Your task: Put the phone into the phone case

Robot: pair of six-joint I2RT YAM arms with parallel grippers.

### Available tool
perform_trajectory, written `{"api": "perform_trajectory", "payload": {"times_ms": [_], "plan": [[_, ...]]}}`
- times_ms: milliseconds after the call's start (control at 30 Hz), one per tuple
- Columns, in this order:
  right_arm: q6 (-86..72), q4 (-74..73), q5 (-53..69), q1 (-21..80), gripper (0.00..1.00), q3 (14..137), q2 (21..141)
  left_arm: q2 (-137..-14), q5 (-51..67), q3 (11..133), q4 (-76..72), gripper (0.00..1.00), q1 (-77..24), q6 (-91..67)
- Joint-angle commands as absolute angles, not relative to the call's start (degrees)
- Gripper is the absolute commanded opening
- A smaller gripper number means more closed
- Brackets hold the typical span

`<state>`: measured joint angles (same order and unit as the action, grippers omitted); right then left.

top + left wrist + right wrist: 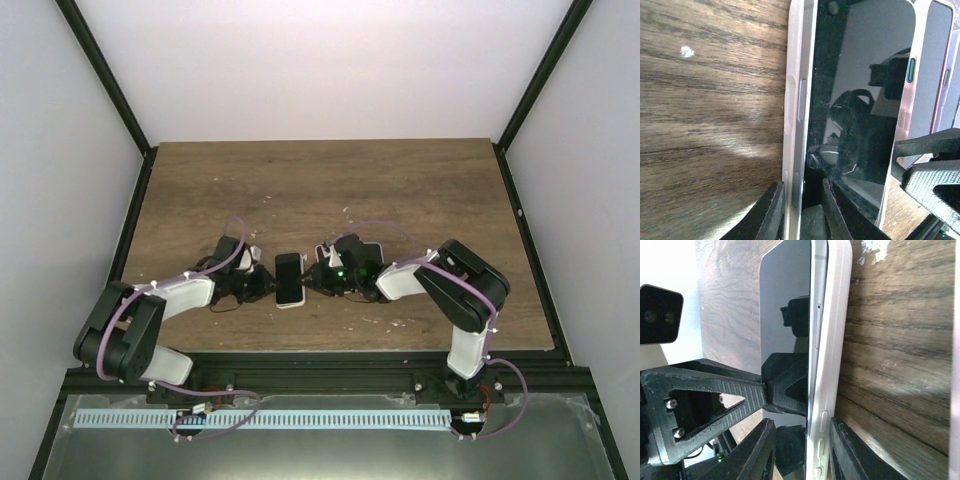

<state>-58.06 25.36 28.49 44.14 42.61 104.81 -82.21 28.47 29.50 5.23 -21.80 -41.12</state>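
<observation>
Both left hand (268, 285) and right hand (312, 278) pinch phone (289, 272) and case (792, 100).

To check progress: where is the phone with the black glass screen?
Top view: the black-screened phone lies at the front middle of the brown wooden table, between the left gripper and the right gripper, its sides against the white plastic case.

Black glass phone (289, 277), silver frame; white phone case (836, 340); brown woodgrain table (300, 190).

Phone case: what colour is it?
White, no pattern. It shows best in the right wrist view, where the phone case edges the dark phone.
</observation>
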Motion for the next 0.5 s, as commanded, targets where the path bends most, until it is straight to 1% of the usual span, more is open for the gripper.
{"api": "perform_trajectory", "payload": {"times_ms": [0,233,467], "plan": [[-60.0,34.9,34.1,44.9,0.31,42.6,102.8,-81.8,28.1,27.3,8.2,0.23,-22.4,-40.1],[-60.1,36.2,35.2,44.9,0.37,42.8,104.3,-81.5,31.2,25.9,5.0,0.22,-22.4,-41.8],[-60.2,38.6,37.0,44.9,0.37,43.1,105.8,-80.7,33.8,24.2,1.1,0.19,-22.4,-44.2]]}}
